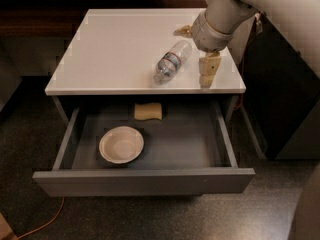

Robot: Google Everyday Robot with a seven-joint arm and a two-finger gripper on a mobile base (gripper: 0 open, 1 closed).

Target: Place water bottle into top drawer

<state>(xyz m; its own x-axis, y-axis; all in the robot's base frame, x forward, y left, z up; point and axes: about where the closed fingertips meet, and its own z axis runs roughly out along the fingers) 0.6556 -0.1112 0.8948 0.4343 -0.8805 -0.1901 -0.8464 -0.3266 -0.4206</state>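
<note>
A dark speckled floor (150,219) lies around the white-topped bench (110,59). A thin orange cable (47,221) crosses the floor at lower left. A tall black cabinet (287,99) stands just beside the bench.

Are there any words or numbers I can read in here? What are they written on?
Water bottle label: blue and white with a red band, print too blurred to read.
Top drawer, bowl, yellow sponge, cabinet top: no writing shows.
Gripper, above the cabinet top's right side next to the bottle: no writing shows.
</note>
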